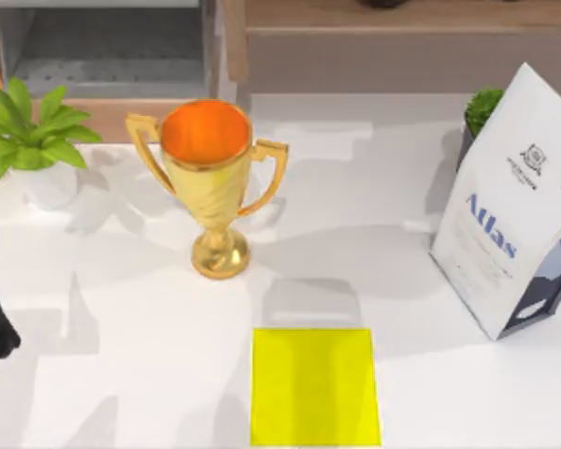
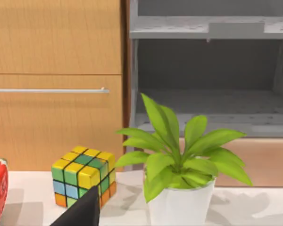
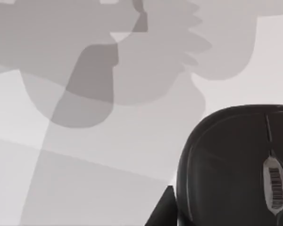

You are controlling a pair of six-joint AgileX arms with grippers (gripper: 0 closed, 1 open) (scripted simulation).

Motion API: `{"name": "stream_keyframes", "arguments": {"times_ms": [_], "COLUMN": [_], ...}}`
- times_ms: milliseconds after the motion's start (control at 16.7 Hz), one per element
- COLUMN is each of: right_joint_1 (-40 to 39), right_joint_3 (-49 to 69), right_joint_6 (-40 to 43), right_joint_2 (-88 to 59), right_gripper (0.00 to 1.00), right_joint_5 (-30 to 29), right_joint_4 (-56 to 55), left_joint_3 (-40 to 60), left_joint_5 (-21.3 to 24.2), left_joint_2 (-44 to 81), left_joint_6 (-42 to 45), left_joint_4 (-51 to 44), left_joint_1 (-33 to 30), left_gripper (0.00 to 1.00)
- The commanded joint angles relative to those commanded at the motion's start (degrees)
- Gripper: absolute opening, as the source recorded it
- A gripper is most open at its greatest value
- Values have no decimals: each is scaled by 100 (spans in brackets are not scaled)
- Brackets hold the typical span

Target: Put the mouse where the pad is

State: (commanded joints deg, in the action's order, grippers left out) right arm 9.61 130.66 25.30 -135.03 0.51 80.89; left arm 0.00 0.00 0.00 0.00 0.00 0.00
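The yellow pad (image 1: 315, 386) lies bare at the table's (image 1: 122, 374) near edge, in front of the gold trophy (image 1: 210, 178). The black mouse (image 3: 238, 165) (scroll wheel visible) is held by the right gripper above the white surface in the right wrist view — a dark fingertip (image 3: 164, 209) just beside it.

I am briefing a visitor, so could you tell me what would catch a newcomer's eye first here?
Probably the shiny gold trophy with an orange bowl, standing at the table's middle, with the flat bright yellow square pad in front of it. The black computer mouse is held above the white table in the right wrist view.
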Motion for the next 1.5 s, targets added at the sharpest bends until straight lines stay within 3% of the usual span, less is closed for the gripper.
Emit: {"name": "stream_keyframes", "arguments": {"times_ms": [300, 540, 1080, 1320, 1500], "right_joint_1": [-869, -2186, -5491, -6031, -6081], "right_joint_3": [578, 266, -2613, -3788, -4192], "right_joint_6": [-823, -2271, -6432, -7571, -7885], "right_joint_2": [714, 1372, 2359, 2174, 2018], "right_gripper": [0, 0, 0, 0, 0], "right_joint_5": [176, 420, 566, 147, -120], "right_joint_4": [-424, -621, -991, -1557, -1799], "left_joint_3": [0, 0, 0, 0, 0], "left_joint_5": [0, 0, 0, 0, 0], "left_joint_2": [0, 0, 0, 0, 0], "left_joint_6": [0, 0, 0, 0, 0], "left_joint_4": [0, 0, 0, 0, 0], "left_joint_1": [0, 0, 0, 0, 0], "left_gripper": [100, 100, 100, 100, 100]}}
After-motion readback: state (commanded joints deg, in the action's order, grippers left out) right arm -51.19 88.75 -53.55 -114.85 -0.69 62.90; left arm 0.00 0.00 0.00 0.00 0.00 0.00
